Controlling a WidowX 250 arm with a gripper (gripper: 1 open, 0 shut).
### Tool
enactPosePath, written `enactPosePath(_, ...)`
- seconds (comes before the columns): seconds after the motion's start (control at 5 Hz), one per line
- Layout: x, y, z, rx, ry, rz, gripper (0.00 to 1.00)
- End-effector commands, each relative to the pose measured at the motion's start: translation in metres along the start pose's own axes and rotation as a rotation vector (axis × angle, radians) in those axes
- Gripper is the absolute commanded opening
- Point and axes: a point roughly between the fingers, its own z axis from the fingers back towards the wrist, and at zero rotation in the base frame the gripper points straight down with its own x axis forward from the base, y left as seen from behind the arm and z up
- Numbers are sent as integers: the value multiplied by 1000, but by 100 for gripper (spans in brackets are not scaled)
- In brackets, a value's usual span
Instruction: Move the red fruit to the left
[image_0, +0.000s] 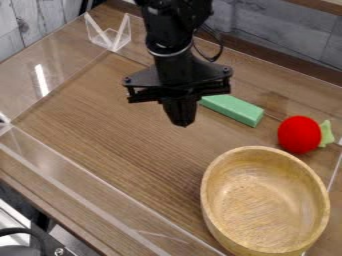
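Note:
The red fruit (299, 133), small, round and matte with a green leafy top on its right side, lies on the wooden table near the right edge. My black gripper (181, 118) points down over the middle of the table, well to the left of the fruit. Its fingers are shut with nothing between them. A green block separates the gripper from the fruit.
A green rectangular block (233, 108) lies just right of the gripper. A large wooden bowl (265, 201) sits at the front right, close below the fruit. Clear acrylic walls (54, 70) ring the table, with a clear stand (107, 32) at the back left.

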Motion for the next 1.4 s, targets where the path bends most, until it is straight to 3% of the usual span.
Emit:
enactPosePath(0.0, 3, -11, 1, -16, -10, -54, 0)
enactPosePath(0.2, 4, -22, -2, -25, 5, -114, 0)
enactPosePath(0.6, -10, -34, -12, -21, 10, -98, 0)
enactPosePath(1.0, 6, -46, 13, -43, 17, -134, 0)
enactPosePath(1.2, 7, -29, 12, -43, 16, -129, 0)
